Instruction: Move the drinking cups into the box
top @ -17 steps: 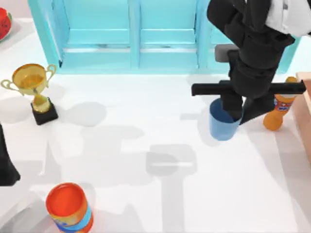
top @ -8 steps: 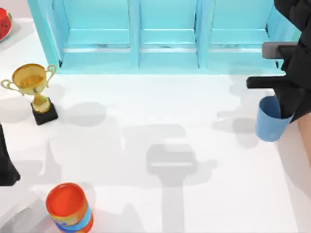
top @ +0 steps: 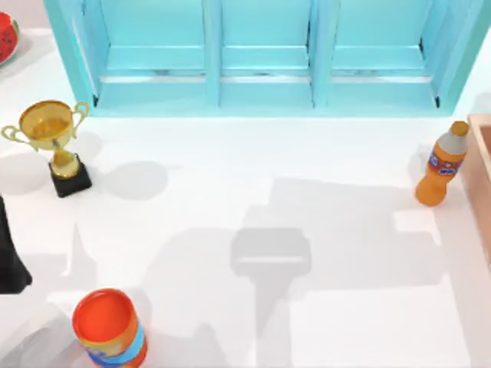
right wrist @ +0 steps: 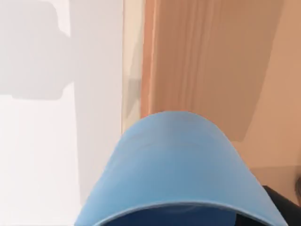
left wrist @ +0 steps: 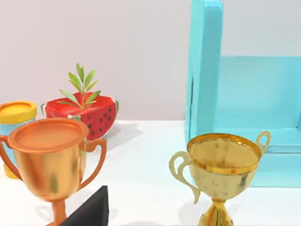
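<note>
A plain blue cup (right wrist: 176,165) hangs close before the right wrist camera, held up off the table by my right gripper. One dark finger (right wrist: 283,205) shows beside the cup's rim. Behind the cup lie the salmon-pink inner walls of the box (right wrist: 211,61), with its rim and the white table to one side. In the top view a strip of the box (top: 482,172) shows at the table's right edge. My left arm (top: 9,261) stays parked at the left edge.
An orange bottle (top: 443,165) stands just left of the box. A gold trophy (top: 54,138) sits at the left and an orange-red can (top: 107,326) at the front left. The turquoise cabinet (top: 261,54) lines the back. A copper trophy (left wrist: 47,160) stands near the left wrist.
My right arm has carried the blue cup rightward out of the top view, from beside the orange bottle to over the box. The left arm has not moved.
</note>
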Robot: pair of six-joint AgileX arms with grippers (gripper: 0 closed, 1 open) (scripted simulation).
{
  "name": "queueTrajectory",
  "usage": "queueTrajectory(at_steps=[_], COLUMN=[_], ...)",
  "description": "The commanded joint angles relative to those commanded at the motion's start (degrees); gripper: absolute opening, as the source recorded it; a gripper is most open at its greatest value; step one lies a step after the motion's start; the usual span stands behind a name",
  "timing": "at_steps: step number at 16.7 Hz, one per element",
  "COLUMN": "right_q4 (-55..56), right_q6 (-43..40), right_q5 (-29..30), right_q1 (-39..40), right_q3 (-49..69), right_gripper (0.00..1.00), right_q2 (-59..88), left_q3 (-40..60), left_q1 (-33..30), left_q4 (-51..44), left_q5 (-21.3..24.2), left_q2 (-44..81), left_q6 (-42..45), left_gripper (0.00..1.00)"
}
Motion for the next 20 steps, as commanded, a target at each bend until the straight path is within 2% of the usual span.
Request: queueTrajectory(at_steps=[4, 7, 14, 20], right_q4=[1.83, 3.02, 4.1, 15.68], right_q6=[-8.81, -12.19, -12.35, -11.01], right_q5=[2.01, 3.3, 3.36, 3.32], right_q1=[-11.04, -15.59, -15.77, -14.59], right_q3=[0.74, 1.2, 0.08, -11.4], right_gripper=[0.0, 0.0, 0.0, 0.0], right_q2=[-0.76, -0.94, -0.83, -1.22], left_q3=[0.0, 0.0, 0.0, 0.0], left_q1=[0.0, 0.0, 0.0, 0.0], left_q4=[0.0, 0.0, 0.0, 0.0], left_q5=[0.0, 0.0, 0.0, 0.0], left_q2=[0.0, 0.0, 0.0, 0.0], left_q6=[0.0, 0.0, 0.0, 0.0], left_gripper=[1.0, 1.0, 1.0, 1.0])
